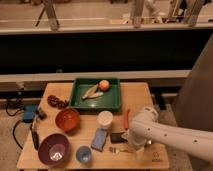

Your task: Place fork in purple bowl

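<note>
The fork [115, 149] is a small silver piece lying flat near the table's front edge, just below the black block [118, 137]. The purple bowl [54, 149] stands at the front left corner and looks empty. My white arm comes in from the right. Its gripper [131, 145] is low over the table right beside the fork's right end, mostly hidden under the bulky wrist. It is not touching the fork.
An orange-red bowl [67, 120], a blue cup [83, 155], a blue packet [100, 139] and a white cup [105, 119] lie between bowl and fork. An orange-red stick [126, 119] is by the arm. A green tray [115, 102] holds fruit at the back.
</note>
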Controlling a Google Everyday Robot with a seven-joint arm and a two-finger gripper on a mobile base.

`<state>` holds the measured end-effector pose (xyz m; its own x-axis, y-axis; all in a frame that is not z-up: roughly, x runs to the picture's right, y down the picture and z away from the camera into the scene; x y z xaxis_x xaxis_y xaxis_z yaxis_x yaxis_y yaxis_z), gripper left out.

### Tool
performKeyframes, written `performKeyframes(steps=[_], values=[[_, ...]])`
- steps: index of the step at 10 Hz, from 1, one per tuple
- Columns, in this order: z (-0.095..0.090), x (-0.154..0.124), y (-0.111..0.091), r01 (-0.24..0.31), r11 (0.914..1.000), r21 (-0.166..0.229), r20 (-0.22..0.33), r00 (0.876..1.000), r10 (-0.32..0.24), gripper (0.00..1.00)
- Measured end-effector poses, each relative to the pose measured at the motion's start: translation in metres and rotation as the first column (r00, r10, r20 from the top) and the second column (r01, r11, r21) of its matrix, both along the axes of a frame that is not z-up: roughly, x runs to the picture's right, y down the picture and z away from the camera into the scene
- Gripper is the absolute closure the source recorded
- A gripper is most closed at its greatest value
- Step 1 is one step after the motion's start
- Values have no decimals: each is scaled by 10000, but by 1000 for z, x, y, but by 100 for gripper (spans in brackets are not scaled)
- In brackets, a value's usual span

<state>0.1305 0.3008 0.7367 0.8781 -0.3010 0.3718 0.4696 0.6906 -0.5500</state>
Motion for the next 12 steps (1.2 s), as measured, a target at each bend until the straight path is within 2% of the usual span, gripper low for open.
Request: performKeyframes(steps=[4,7,12], values=[[-10,3,5,-173,9991,-382,-106,9998,169,20],[-5,-2,12,-276,9975,-658,-75,9996,272,20],[0,-13,22,-468,9969,-640,-148,9988,460,20]])
